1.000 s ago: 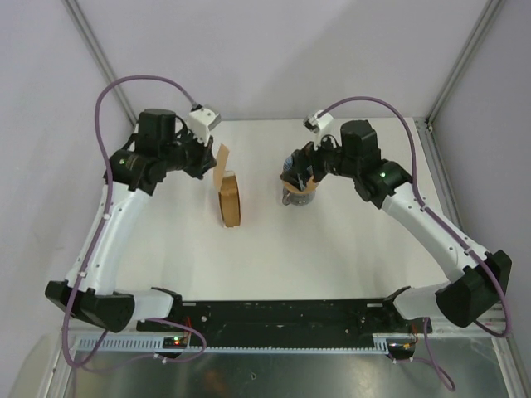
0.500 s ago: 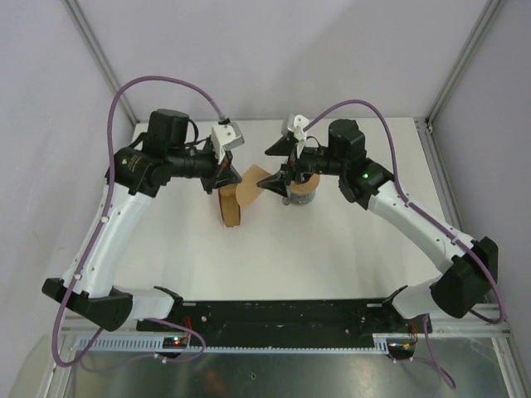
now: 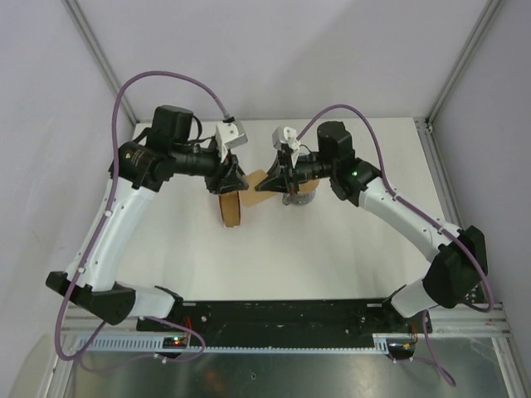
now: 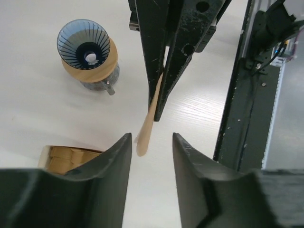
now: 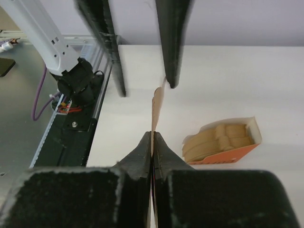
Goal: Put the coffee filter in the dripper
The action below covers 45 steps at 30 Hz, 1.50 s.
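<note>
The coffee filter [image 3: 258, 177] is a thin brown sheet held in the air between the two arms. It shows edge-on in both wrist views [image 4: 148, 124] [image 5: 156, 105]. My right gripper [image 3: 262, 184] [image 5: 152, 135] is shut on its near edge. My left gripper [image 3: 237, 178] [image 4: 151, 137] is open, and the filter's free end hangs at the mouth of its jaws, close to the left finger and unpinched. The dripper [image 4: 84, 43], a blue ribbed cone in a wooden collar, stands behind the right gripper [image 3: 304, 196], partly hidden by the arm.
An upright stack of brown filters [image 3: 230, 207] [image 5: 221, 141] in an orange holder stands below the left gripper. A glass jug [image 4: 99, 80] carries the dripper. A black rail [image 3: 282, 313] runs along the table's near edge.
My right gripper moved left to the filter and shut on it. My left gripper, which had been shut on the filter, has opened. Both arms have come closer together.
</note>
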### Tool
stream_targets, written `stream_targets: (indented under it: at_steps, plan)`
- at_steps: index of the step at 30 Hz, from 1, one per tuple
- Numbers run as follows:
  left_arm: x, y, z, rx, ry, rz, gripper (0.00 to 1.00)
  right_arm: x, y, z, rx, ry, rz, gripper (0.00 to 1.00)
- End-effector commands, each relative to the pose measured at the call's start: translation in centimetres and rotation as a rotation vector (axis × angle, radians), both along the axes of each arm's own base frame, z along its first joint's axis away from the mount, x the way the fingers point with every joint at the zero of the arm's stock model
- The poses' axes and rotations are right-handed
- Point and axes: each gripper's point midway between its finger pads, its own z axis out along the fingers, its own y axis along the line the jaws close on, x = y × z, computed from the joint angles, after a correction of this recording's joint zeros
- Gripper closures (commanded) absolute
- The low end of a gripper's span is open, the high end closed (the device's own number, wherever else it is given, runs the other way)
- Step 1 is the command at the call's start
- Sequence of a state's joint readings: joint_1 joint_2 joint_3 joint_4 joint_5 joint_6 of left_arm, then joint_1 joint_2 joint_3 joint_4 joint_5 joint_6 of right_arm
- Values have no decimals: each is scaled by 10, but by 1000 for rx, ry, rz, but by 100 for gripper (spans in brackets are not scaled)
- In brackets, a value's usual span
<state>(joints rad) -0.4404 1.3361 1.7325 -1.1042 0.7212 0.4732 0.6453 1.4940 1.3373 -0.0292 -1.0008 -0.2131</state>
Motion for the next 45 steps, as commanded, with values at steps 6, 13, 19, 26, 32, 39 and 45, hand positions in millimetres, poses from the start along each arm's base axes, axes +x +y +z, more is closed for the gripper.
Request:
stream_targets:
  at_steps: [6,13,19,26,32,39,45]
  plan:
    - [1,6,29,-167,3,-77,14,-37,-39,32,18,-128,80,100]
    - [-33,-11,26,-286,-15,-332,7,-60,-48,57,69,-197,124,100]
    - [-36,-28,21,-253,0,-351,45,-66,-47,61,83,-203,151,100]
    - [-37,-40,26,-238,-3,-351,50,-72,-41,62,97,-190,189,100]
    - [-30,-48,22,-231,10,-341,68,-83,-37,66,113,-198,230,100]
    - [-52,-49,41,-307,37,-425,88,-52,-42,60,54,-197,26,100]
    - [-57,-46,37,-311,51,-433,50,-30,-46,63,50,-181,-87,100]
